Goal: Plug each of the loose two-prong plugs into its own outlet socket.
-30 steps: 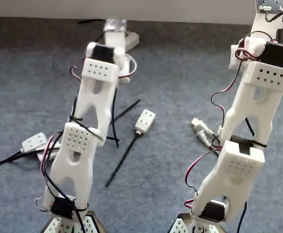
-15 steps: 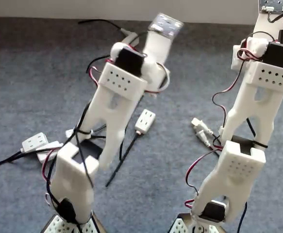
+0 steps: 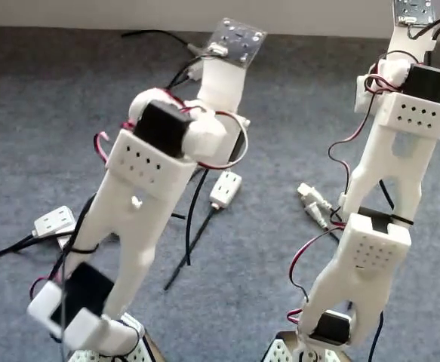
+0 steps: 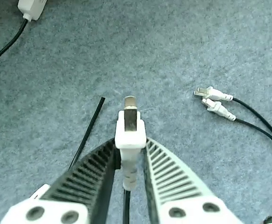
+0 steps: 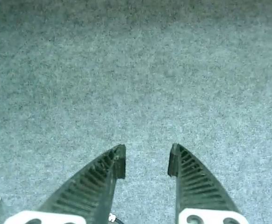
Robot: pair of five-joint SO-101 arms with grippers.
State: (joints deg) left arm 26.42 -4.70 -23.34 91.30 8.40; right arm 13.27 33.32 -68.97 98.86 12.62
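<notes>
Left claw [image 4: 130, 144] tight on white plug [image 4: 130, 128], loose plug pair [image 4: 213, 95] and black strip [image 4: 90, 126] nearby; right claw [image 5: 146, 161] agape.

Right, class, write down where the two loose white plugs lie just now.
In the high view the two loose plugs lie side by side on the carpet, between the white outlet socket at centre and the right arm.

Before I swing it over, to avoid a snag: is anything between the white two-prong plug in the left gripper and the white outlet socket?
Nothing bulky. Between the white two-prong plug in the left gripper and the white outlet socket lies grey carpet; a thin black strap lies flat nearby.
</notes>
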